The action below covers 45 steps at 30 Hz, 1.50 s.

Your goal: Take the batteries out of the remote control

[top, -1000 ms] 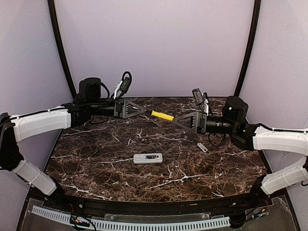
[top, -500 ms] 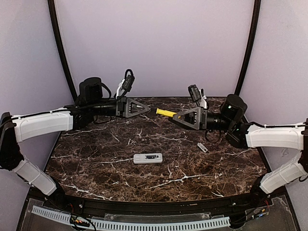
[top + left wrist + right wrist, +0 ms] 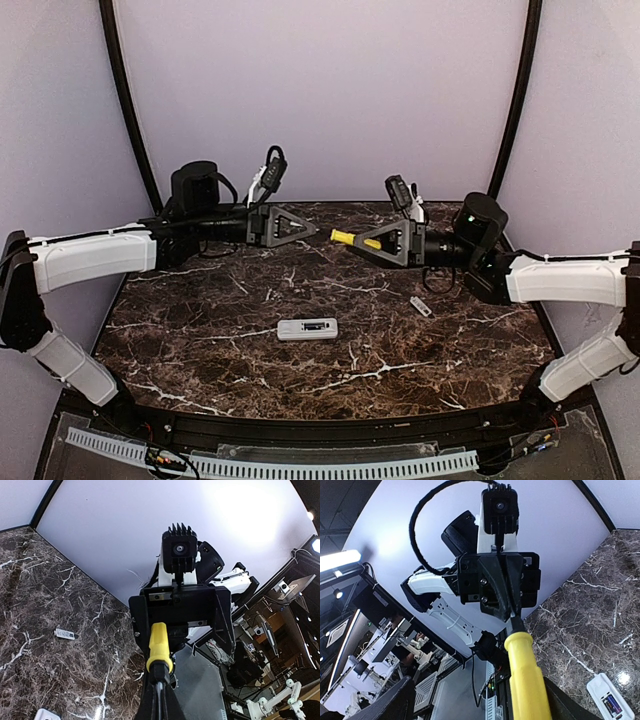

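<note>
The left arm (image 3: 90, 258) and right arm (image 3: 565, 280) stretch level toward each other, tools nearly tip to tip. The left tool (image 3: 312, 231) is clamped on the thin shaft of a yellow stick (image 3: 343, 237). The right tool (image 3: 358, 243) stands wide, with a finger on either side of the stick's handle.

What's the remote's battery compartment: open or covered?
Open. The remote control lies compartment-up, batteries showing inside; grey cover lies apart.

Back wall (image 3: 320, 90) pale lilac, plain; bright glare patch on it in left wrist view. Black curved poles (image 3: 125, 110) either side. Bench (image 3: 200, 350) dark brown marble w/ white veins. White slotted strip (image 3: 300, 466) along near edge. Strip light (image 3: 340, 559) lit beyond.
</note>
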Motion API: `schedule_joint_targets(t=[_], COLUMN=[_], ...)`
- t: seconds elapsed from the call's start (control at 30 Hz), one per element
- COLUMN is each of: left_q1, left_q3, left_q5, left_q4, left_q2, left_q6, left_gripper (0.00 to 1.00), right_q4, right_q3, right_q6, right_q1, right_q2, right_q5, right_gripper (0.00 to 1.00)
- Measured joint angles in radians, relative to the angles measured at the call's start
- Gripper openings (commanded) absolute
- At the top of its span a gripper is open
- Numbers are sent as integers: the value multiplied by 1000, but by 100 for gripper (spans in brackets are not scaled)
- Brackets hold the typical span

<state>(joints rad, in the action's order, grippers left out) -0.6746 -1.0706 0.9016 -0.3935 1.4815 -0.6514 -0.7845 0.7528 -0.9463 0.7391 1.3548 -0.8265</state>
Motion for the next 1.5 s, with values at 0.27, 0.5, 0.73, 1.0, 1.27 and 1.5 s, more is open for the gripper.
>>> schedule_joint_targets(t=[0.27,0.5,0.73,1.0,1.27,1.5], left_q1=[-19,-24,-29,-31,-32,-37], left_q3=[-4,-4,-4,0,24,67], left_q5=[-22,-40,-53,-66,-95,-131], left_q4=[25,29,32,32,22,-19], left_q2=[2,1,-5,-13,-24,-49], left_q6=[25,32,39,42,37,9], left_gripper=[0,0,0,0,0,0], right_q4=[90,138,159,163,163,155], right_q3=[60,87,90,92,93,93], right_q6=[35,58,75,78,78,76], right_q1=[5,16,21,24,29,32], right_q2=[17,40,42,42,42,43], right_q5=[55,72,86,96,106,109], right_gripper=[53,41,29,35,42,56])
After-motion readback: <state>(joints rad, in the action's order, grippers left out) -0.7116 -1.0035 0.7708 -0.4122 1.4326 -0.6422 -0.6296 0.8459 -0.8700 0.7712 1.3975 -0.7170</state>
